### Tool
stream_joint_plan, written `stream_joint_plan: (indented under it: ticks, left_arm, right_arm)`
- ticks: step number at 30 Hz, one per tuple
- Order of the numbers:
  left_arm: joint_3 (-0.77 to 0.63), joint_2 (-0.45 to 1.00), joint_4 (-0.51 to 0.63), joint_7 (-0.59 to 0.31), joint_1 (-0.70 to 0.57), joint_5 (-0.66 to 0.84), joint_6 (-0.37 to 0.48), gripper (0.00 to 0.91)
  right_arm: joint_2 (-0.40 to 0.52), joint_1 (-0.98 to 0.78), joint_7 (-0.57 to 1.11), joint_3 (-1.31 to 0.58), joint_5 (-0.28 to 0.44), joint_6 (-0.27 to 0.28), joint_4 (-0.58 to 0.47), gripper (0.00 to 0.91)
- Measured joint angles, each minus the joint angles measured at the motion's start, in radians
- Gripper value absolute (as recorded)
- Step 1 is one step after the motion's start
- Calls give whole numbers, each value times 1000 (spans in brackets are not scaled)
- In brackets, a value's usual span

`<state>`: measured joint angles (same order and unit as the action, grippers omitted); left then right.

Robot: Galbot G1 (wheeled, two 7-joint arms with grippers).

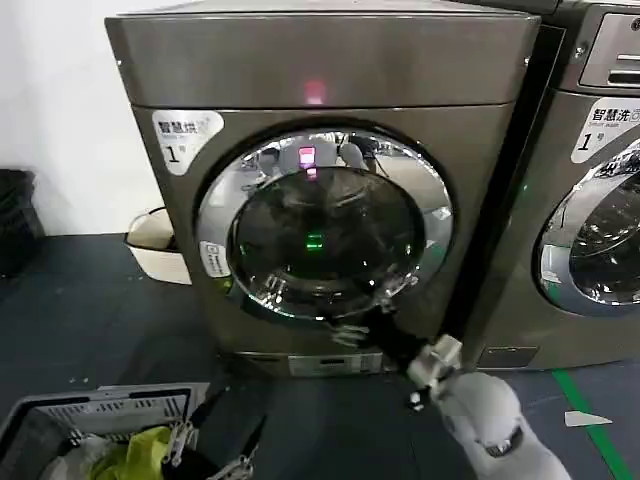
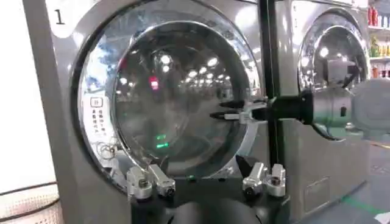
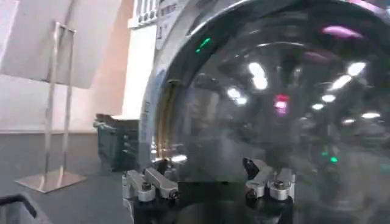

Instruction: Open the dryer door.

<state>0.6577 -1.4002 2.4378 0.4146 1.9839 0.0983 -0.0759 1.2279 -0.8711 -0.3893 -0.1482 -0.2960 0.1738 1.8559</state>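
Note:
The grey dryer's round door (image 1: 325,225) has a chrome ring and dark glass and lies shut against the front. My right gripper (image 1: 362,322) reaches up from the lower right, open, with its fingertips at the door's lower right rim. The left wrist view shows that right gripper (image 2: 224,109) coming in from the side against the door (image 2: 177,97) near its chrome edge. In the right wrist view the glass (image 3: 274,91) sits close ahead of the open right gripper (image 3: 207,176). My left gripper (image 1: 215,440) hangs low in front of the dryer, open and empty (image 2: 207,179).
A second machine (image 1: 600,200) stands right beside the dryer. A grey laundry basket (image 1: 90,410) holding a yellow-green cloth (image 1: 140,450) is at the near left. A cream basin (image 1: 150,245) sits by the dryer's left side. A black bin (image 1: 15,215) stands far left.

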Motion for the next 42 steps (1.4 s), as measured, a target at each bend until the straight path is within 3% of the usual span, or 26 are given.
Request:
stream_joint_plan:
  ticks: [10,42]
  left_arm:
    - [9,-4,-4,2,-2,-2,3,907]
    - [15,-15,-8,19,1,-7,9,907]
  right_arm:
    - [89,120,-15,89,21,-12,-133,907]
    - [207,324,-59,220,30,-37,-383,907]
